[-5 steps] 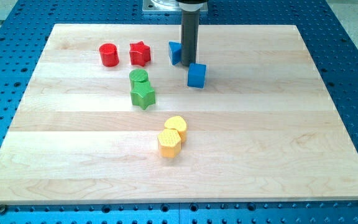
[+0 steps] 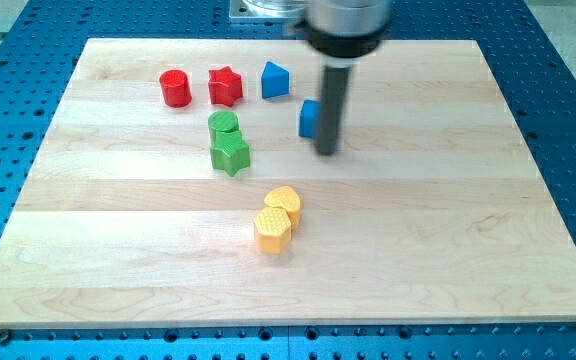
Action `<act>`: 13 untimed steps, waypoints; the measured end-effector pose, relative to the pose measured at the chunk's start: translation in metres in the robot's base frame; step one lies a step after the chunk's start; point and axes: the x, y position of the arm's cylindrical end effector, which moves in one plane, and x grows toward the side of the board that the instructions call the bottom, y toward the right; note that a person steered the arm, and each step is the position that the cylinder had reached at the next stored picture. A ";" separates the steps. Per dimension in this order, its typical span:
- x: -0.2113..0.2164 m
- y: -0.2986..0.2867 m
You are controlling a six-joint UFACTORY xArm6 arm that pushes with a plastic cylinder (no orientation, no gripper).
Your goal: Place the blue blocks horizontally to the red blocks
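Observation:
A red cylinder (image 2: pixel 176 88) and a red star (image 2: pixel 225 87) sit side by side near the view's top left. A blue pointed block (image 2: pixel 275 80) stands just right of the red star, in line with it. A blue cube (image 2: pixel 309 118) lies lower and further right, partly hidden behind my rod. My tip (image 2: pixel 326 152) rests on the board at the cube's lower right side, touching or nearly touching it.
A green cylinder (image 2: pixel 223 125) and a green star (image 2: pixel 230 154) sit together below the red star. Two yellow blocks (image 2: pixel 277 220) lie near the board's middle. The wooden board (image 2: pixel 488 250) is edged by a blue perforated table.
My rod moved from between the two blue blocks to the right and down, to the blue cube's right side. The blue pointed block now shows fully. The blocks have hardly moved.

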 end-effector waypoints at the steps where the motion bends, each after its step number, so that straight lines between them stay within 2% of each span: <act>1: -0.027 -0.009; 2: -0.057 0.017; 3: -0.048 0.029; 4: -0.021 0.034; 7: -0.043 0.108; 8: -0.072 0.078; 9: -0.087 0.073; 10: -0.088 0.078; 11: -0.126 0.110; 12: -0.173 0.092; 13: -0.176 0.045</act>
